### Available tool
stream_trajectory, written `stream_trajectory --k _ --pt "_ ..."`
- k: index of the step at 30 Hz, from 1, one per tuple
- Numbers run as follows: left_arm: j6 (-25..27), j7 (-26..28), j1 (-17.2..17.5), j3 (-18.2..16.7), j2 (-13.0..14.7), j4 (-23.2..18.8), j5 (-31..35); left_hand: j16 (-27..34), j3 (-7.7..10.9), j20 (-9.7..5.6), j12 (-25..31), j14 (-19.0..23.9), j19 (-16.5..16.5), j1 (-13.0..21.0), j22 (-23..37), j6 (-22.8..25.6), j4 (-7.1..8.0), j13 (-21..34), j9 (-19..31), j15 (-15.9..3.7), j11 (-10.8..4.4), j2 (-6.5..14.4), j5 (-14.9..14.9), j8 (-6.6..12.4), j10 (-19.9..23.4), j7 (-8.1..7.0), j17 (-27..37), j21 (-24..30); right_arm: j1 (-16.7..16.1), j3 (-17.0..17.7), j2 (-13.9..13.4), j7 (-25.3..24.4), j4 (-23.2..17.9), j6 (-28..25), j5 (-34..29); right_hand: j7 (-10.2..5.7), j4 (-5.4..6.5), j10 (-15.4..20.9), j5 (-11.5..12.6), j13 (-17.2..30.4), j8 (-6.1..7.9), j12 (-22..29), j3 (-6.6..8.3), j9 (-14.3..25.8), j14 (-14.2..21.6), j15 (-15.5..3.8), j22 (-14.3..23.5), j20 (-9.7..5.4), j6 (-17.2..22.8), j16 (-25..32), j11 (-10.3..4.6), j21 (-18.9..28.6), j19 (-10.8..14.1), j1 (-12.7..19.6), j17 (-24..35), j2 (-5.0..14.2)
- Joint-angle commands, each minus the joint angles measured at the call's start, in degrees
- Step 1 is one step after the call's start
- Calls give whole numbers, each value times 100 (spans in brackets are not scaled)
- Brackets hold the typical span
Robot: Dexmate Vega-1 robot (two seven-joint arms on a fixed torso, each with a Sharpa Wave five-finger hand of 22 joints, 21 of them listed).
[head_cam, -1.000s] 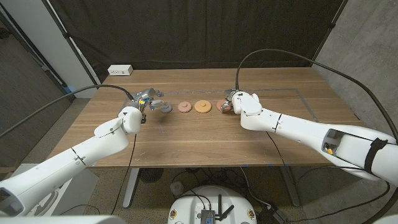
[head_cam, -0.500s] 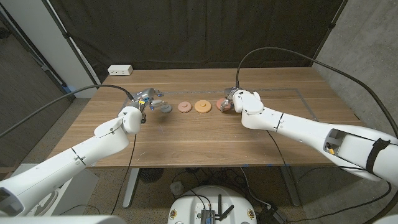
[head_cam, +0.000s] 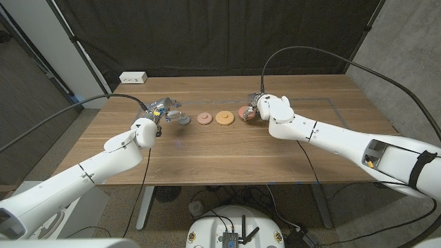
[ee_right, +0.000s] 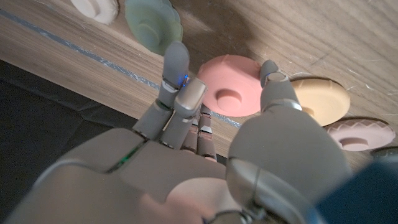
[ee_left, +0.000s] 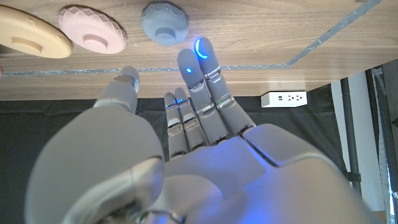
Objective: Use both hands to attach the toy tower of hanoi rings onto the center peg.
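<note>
1. Right robot hand [ee_right: 205,155]: fingers spread either side of the coral ring [ee_right: 231,93], fingertips at its rim. It looks to have pinched the ring, so I count it as most likely holding. In the head view this robot hand [head_cam: 265,110] sits at about 3 o'clock of the ring row.
2. Left robot hand [ee_left: 186,149]: fingers straight and apart, holding nothing. The grey-blue ring [ee_left: 165,22] lies just beyond its fingertips, and I cannot tell whether they touch. In the head view this robot hand [head_cam: 164,110] is at 9 o'clock of the row.
3. All rings but the coral one lie flat on the table [head_cam: 227,151]. From 9 to 3 o'clock they are grey-blue, pink ring [head_cam: 204,118], tan ring [head_cam: 224,118], then coral. A green ring [ee_right: 152,18] and a white one [ee_right: 93,7] show past the coral.
4. No upright peg is visible in any view, so where the stacking goes is unclear.
5. Risks:
   - The thin knobbed rings may slide under the fingertips instead of lifting.
   - A push on the coral ring could knock the tan ring just beside it.
   - The two robot hands could crowd each other at the centre of the row.
6. Writing: no readable brand or label. The white power strip [head_cam: 134,78] at the 11 o'clock edge of the table has no legible text.
</note>
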Motion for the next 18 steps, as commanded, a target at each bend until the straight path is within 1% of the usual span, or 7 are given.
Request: stream_trajectory --k 1,8,18 --pt "-16 12 26 -18 18 -13 -24 18 1 -443 -35 1 -21 12 3 57 -26 19 21 -570 -3 63 37 11 60 17 -2 48 55 119 -87 363 -309 -41 -75 -907 421 1118 122 406 50 -25 486 18 50 -64 0 -374 979 36 -1071 23 34 77 12 353" --pt "-18 28 66 -42 31 -36 -45 25 4 -442 -38 -5 -39 13 -21 67 -27 28 21 -570 -5 65 41 11 74 8 -5 75 39 155 -134 460 -459 -76 -156 -905 410 1124 145 425 38 -44 537 16 45 -65 -14 -376 989 42 -1053 27 53 73 11 352" --pt "9 69 139 -83 67 -93 -59 42 5 -445 -54 -6 -53 13 -56 70 -29 40 22 -570 -13 56 46 5 64 8 -3 118 11 182 -141 565 -559 -34 -247 -912 401 1131 174 447 23 -79 605 14 22 -67 -34 -375 1006 32 -1042 30 65 58 1 337"
